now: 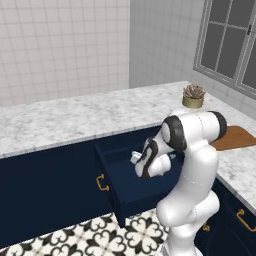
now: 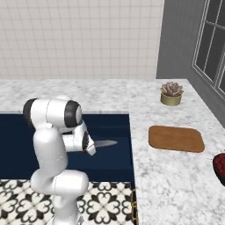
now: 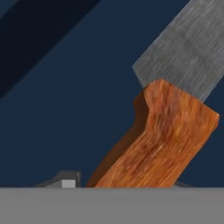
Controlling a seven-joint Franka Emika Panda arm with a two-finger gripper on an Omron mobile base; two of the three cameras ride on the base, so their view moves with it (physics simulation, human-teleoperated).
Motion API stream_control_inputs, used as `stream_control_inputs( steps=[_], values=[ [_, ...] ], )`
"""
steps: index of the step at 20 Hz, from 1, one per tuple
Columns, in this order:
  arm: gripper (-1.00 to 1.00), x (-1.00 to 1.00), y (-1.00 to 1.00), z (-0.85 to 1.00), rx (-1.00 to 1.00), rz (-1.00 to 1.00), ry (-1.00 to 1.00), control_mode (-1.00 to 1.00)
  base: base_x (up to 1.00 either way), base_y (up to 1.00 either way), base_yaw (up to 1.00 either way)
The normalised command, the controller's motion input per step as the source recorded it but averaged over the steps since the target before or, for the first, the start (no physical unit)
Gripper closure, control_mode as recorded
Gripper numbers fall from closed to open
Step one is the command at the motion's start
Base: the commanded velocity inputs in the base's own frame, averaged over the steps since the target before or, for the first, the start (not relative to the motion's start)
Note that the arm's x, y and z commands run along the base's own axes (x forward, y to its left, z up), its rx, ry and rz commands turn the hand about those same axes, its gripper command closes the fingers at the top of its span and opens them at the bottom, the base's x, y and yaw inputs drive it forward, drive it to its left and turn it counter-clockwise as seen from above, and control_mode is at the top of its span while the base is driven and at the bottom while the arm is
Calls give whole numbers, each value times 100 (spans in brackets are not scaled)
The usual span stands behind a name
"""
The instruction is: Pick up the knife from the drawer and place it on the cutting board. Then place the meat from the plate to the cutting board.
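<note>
The navy drawer [image 1: 125, 192] stands pulled out, its brass handle [image 1: 102, 182] on the front. My gripper [image 2: 90, 148] is down inside the drawer, shut on the knife's orange handle [image 3: 162, 140]. The grey blade [image 2: 106, 143] sticks out sideways from the hand, above the drawer floor [image 3: 65, 109]. One fingertip [image 3: 65, 181] shows just left of the handle. The brown cutting board [image 2: 176, 138] lies on the counter to the right, partly behind my arm in the left base view [image 1: 237, 137]. The plate and the meat are partly in view in the right base view.
A small potted succulent [image 2: 171, 93] stands on the marble counter [image 2: 176, 184] behind the board. The dark-edged red meat [image 2: 219, 163] sits at the right edge. Navy cabinet doors with brass handles [image 1: 245, 220] run below the counter, over a patterned tile floor [image 1: 100, 235].
</note>
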Motion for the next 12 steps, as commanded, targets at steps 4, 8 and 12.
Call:
stream_control_inputs(
  steps=[4, 8, 12],
  values=[
    [100, -36, 12, 100, -1, -4, -29, -100, 0, 0, 0],
    [100, -40, 0, 100, -8, -5, -30, -100, 0, 0, 0],
    [100, -8, -24, 100, -10, -14, -17, -100, 0, 0, 0]
  ],
)
